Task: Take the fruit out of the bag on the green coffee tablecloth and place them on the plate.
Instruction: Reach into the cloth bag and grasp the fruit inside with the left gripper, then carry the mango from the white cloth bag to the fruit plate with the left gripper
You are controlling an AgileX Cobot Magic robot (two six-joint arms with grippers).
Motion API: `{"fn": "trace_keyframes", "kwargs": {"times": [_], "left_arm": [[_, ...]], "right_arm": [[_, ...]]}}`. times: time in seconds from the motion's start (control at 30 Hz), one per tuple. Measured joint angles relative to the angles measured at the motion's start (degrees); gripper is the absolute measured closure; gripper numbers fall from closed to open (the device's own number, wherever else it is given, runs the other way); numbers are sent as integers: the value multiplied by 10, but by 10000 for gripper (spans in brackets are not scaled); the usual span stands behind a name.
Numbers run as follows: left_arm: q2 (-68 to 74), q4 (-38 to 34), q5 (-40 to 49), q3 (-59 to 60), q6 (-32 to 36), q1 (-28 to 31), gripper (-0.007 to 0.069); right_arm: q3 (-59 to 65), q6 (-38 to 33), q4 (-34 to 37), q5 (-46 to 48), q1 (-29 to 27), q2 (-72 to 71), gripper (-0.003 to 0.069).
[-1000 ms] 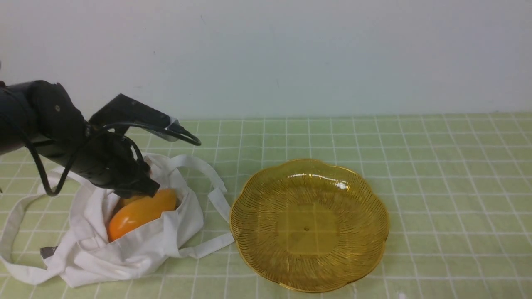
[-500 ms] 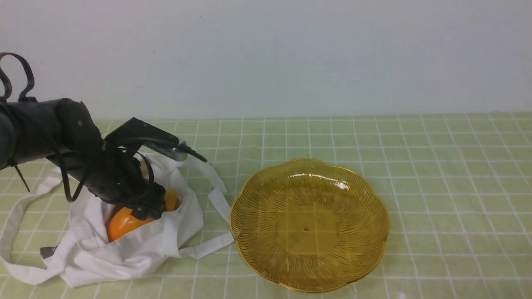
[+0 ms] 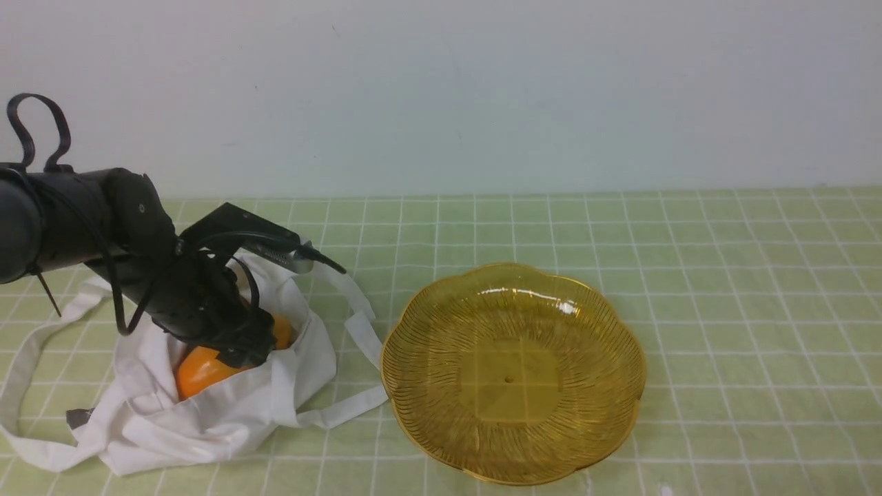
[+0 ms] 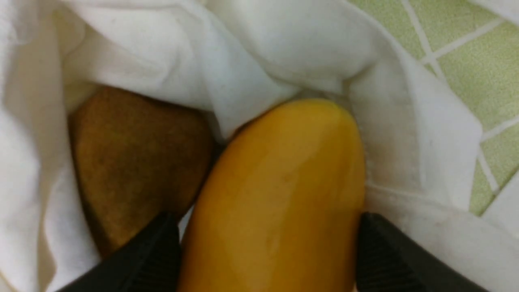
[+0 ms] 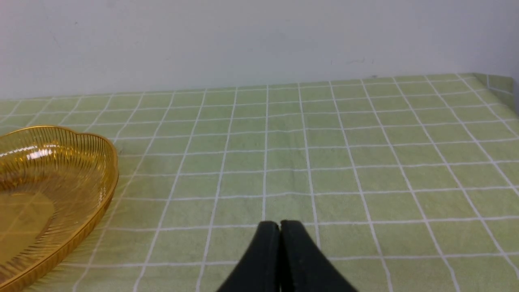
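Pale green gridded tablecloth [image 3: 689, 275] covers the counter; the amber scalloped plate [image 3: 513, 372] lies bare. Inside the white cloth bag [image 3: 207, 413], the left pincer [image 4: 267, 221] straddles the glossy orange-yellow mango [image 4: 284, 170] beside the brown kiwi [image 4: 134, 162]; both await transfer.

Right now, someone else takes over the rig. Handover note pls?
Left tool: down inside the bag, one finger on each side of the mango. Cannot tell if it is clamped yet.
Right tool: shut and holding nothing, over the tablecloth, apart from the plate.
Things: the mango and kiwi lie side by side in the bag. The plate holds nothing.
Done: the reach into the bag.
Left: grip and lift the mango, set it on the plate, then do the same with the kiwi.
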Motion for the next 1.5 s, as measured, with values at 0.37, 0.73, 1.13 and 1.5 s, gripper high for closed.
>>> {"fn": "trace_keyframes", "kwargs": {"times": [0.37, 0.73, 1.13, 1.5], "left_arm": [[-53, 6, 46, 3, 0, 0, 126], [-173, -13, 39, 4, -23, 0, 129], [-196, -100, -36, 4, -21, 0, 129], [-145, 31, 65, 5, -133, 0, 129]], "right_arm": [[0, 0, 0, 0, 0, 0, 669], [0, 0, 0, 0, 0, 0, 669], [0, 0, 0, 0, 0, 0, 669], [0, 0, 0, 0, 0, 0, 669]]}}
